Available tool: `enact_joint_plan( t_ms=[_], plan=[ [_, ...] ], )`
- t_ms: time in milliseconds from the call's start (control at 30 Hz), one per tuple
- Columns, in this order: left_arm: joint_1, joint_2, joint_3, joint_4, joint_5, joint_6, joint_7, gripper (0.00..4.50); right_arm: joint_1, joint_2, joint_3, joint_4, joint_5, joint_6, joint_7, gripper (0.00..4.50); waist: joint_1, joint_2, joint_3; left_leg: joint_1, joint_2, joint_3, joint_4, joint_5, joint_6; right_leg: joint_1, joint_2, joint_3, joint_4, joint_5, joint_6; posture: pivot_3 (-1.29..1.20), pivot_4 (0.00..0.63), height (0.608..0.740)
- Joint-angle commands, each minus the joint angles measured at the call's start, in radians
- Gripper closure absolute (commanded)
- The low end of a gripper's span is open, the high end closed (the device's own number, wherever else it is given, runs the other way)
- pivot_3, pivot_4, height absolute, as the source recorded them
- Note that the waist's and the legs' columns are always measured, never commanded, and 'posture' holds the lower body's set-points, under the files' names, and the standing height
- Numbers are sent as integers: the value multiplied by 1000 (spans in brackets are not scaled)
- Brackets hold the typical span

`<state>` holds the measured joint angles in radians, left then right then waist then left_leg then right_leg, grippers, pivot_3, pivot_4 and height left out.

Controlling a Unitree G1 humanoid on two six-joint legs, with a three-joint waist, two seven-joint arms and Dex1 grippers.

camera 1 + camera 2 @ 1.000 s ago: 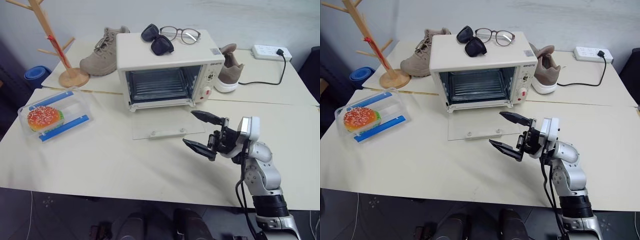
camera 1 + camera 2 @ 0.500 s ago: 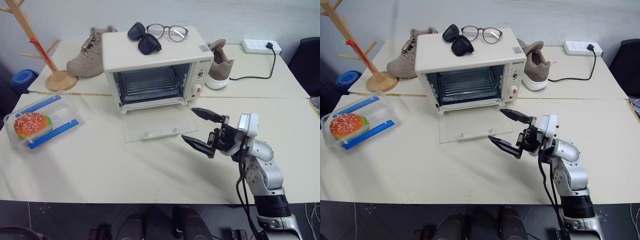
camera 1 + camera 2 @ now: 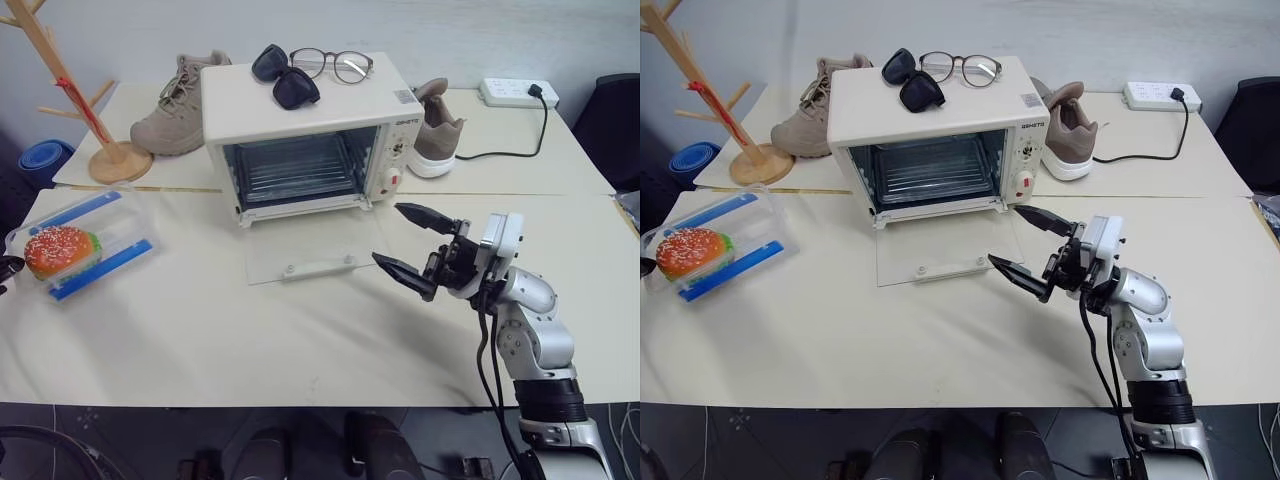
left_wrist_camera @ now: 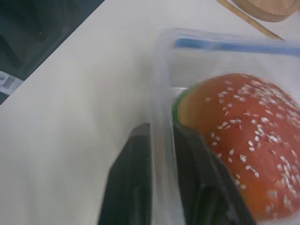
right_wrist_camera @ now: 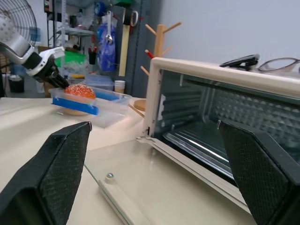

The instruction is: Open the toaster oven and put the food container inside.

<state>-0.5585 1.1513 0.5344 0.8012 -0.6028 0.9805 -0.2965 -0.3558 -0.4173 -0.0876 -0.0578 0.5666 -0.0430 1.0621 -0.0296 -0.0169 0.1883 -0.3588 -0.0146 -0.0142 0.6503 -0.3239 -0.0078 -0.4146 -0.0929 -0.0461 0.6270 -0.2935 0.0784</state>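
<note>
Left fingers point(image 4: 140, 187) pinch the container point(image 3: 80, 240) wall, left of the oven point(image 3: 310, 140); right gripper point(image 3: 415, 245) wide by its door point(image 3: 310, 245)

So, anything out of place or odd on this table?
Yes: sunglasses and eyeglasses lie on top of the toaster oven, and shoes sit on the table behind it. Nothing looks spilled or damaged; the oven door lies flat open.

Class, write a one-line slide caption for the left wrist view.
Left tool shut on the food container wall, burger toy inside.
</note>
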Motion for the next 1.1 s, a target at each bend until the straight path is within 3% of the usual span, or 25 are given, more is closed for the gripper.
enact_joint_plan(
  t_ms=[33,333,567,800,900,1033,1100],
  plan=[
    [7,37,83,-64,-9,43,-9,4488,10,-16,-28,-5,9,-27,22,0,0,-1,0,0,0,0,0,0,0,0,0,0,0,0,0,0,150,740],
    [100,2,226,-669,-106,522,32,4488,89,-68,-62,46,9,-51,80,0,8,-5,1,-3,0,-1,1,-1,1,0,-1,0,-3,0,0,0,150,740],
    [-50,-303,211,-1023,-326,634,312,4488,168,-86,-83,124,6,-100,150,0,26,-4,1,0,0,-2,3,1,-1,1,-1,-1,-1,0,0,0,150,740],
    [-131,-599,176,-1126,-515,634,660,4488,215,-86,-132,144,6,-138,127,0,28,-5,1,2,0,-1,6,2,-3,2,0,0,1,0,0,0,150,740],
    [-173,-707,136,-1122,-532,634,770,4488,222,-85,-139,139,5,-141,118,0,31,-5,1,2,-1,-1,6,2,-3,2,0,0,1,0,0,0,150,740],
    [-191,-772,105,-1110,-564,634,864,4488,238,-76,-146,119,3,-147,93,0,30,-5,1,1,-1,-1,8,1,-3,3,1,0,1,0,1,0,150,740],
    [-196,-772,19,-1079,-547,634,851,4488,255,-68,-143,86,8,-141,71,0,33,-5,1,1,-1,-1,8,2,-4,3,1,0,2,0,1,0,150,740]
  ],
)
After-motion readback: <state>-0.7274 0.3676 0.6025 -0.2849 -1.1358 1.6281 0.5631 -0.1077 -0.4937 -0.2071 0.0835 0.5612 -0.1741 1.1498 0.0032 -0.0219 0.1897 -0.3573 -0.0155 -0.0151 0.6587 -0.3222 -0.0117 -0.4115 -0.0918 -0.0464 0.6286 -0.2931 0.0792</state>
